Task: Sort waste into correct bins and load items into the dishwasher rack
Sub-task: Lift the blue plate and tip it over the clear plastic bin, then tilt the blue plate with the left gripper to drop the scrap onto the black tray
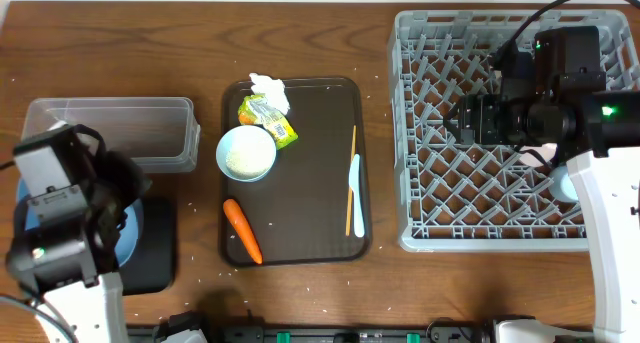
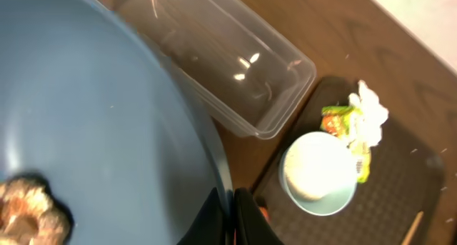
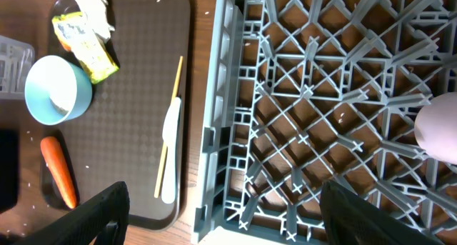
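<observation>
My left gripper (image 2: 232, 218) is shut on the rim of the large blue plate (image 2: 93, 131), which carries a small brown food lump (image 2: 28, 211). The plate (image 1: 132, 235) hangs over the flat black tray (image 1: 160, 265), beside the clear tub (image 1: 110, 131). On the brown serving tray (image 1: 310, 208) lie the tissue (image 1: 268, 86), the wrapper (image 1: 268, 116), a pale blue bowl (image 1: 246, 153) with rice, a carrot (image 1: 242, 230), chopsticks (image 1: 351, 178) and a spoon (image 1: 357, 183). My right gripper (image 3: 235, 216) stands open above the grey rack's (image 3: 321, 95) left part, holding nothing. A pink cup (image 3: 439, 127) sits in the rack.
Loose rice grains dot the wooden table around the serving tray (image 3: 136, 95). A light blue cup (image 1: 566, 186) shows in the rack (image 1: 440, 198) under my right arm. The rack's wall rises just right of the spoon (image 3: 171, 131) and chopsticks (image 3: 177, 77).
</observation>
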Action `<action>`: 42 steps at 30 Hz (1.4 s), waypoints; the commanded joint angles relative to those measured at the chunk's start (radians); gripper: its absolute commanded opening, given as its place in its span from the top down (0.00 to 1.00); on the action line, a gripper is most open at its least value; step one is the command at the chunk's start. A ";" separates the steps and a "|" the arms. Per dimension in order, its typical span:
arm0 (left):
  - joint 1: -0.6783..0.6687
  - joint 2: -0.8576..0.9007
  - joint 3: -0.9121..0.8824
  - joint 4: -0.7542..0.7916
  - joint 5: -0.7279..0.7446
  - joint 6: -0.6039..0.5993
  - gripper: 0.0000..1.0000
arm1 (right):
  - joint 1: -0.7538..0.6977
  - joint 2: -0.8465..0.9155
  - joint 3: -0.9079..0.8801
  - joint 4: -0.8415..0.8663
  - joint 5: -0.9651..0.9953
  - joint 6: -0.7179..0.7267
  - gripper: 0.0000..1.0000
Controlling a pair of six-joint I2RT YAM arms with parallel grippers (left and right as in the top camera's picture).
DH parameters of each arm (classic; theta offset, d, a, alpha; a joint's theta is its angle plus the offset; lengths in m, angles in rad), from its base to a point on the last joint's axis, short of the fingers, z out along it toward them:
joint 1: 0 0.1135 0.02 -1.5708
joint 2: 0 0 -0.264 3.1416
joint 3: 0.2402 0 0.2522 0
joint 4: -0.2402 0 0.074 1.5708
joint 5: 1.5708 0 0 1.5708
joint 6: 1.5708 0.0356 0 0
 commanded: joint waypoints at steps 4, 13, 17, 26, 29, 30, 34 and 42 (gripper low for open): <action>0.005 -0.006 -0.098 0.080 0.000 0.063 0.94 | 0.011 0.001 -0.001 0.000 0.003 -0.009 0.21; 0.005 -0.103 -0.081 0.191 0.033 0.064 0.94 | 0.011 0.001 -0.001 -0.009 0.003 -0.009 0.20; 0.005 -0.069 -0.101 0.115 -0.002 0.064 0.94 | 0.011 0.001 -0.001 0.006 0.003 -0.009 0.19; 0.004 0.064 -0.160 0.080 0.035 0.065 0.94 | 0.011 0.001 -0.001 -0.004 0.003 -0.009 0.19; 0.004 0.080 -0.160 0.069 0.098 0.082 0.94 | 0.011 0.001 -0.001 -0.008 0.003 -0.009 0.19; 0.004 0.078 -0.160 0.072 0.134 0.103 0.94 | 0.011 0.001 -0.001 -0.008 0.003 -0.009 0.18; 0.004 0.039 -0.155 0.092 0.209 0.129 0.94 | 0.011 0.001 -0.001 -0.006 0.003 -0.009 0.18; 0.066 -0.105 -0.153 0.208 0.476 0.105 0.94 | 0.011 0.001 -0.001 -0.008 0.003 -0.009 0.18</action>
